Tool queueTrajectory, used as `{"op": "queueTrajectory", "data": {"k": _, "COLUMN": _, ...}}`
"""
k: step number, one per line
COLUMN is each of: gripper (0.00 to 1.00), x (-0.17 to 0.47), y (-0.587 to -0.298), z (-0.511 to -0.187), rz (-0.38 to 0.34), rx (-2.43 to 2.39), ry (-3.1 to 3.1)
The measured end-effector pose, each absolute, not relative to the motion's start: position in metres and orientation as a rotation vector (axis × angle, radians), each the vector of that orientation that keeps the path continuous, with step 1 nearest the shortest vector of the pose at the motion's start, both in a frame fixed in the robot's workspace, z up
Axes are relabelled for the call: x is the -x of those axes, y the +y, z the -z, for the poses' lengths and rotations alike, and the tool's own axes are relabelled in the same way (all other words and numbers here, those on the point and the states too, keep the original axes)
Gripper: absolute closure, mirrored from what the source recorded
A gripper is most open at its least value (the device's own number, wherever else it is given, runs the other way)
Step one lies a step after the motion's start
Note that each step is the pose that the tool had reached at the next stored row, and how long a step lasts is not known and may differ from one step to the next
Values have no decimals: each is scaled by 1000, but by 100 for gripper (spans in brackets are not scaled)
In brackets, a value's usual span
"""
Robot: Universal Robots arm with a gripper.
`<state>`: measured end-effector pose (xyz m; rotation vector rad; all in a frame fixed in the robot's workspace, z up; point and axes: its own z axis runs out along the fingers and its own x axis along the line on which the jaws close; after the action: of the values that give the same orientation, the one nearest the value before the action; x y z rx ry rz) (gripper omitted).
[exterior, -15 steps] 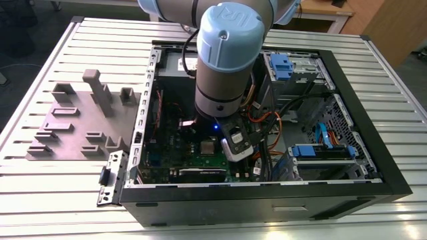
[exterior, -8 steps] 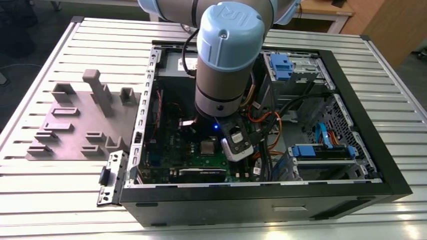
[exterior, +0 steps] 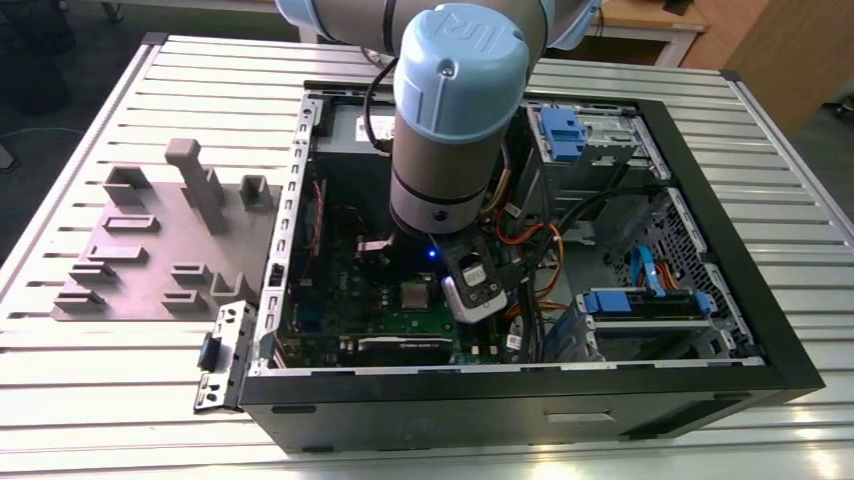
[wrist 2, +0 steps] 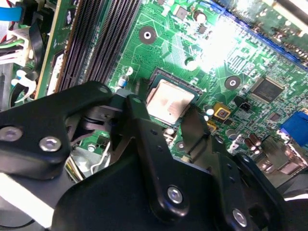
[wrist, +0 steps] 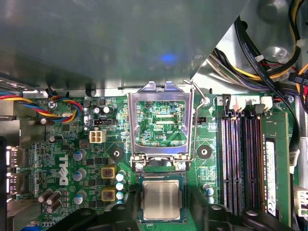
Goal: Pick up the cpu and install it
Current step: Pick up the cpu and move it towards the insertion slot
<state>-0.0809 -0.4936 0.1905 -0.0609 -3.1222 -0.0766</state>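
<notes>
Cpu (wrist: 160,200) lying flat, between parted jaws

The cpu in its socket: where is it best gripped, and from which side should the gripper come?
I would grip the cpu by two opposite edges, coming straight down from above. It lies flat in its socket, so the smooth metal top gives no hold. The open socket frame stands at one edge; take the two edges it leaves free.
</notes>
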Motion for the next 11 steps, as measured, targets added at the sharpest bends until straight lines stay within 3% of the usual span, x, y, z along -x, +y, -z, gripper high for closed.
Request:
{"op": "queueTrajectory", "data": {"k": 1, "gripper": 42, "x": 81, "y": -494, "z": -191, "rz": 77, "rx": 61, "ry": -3122}}
{"op": "queueTrajectory", "data": {"k": 11, "gripper": 42, "x": 81, "y": -494, "z": -194, "rz": 77, "rx": 61, "ry": -3122}}
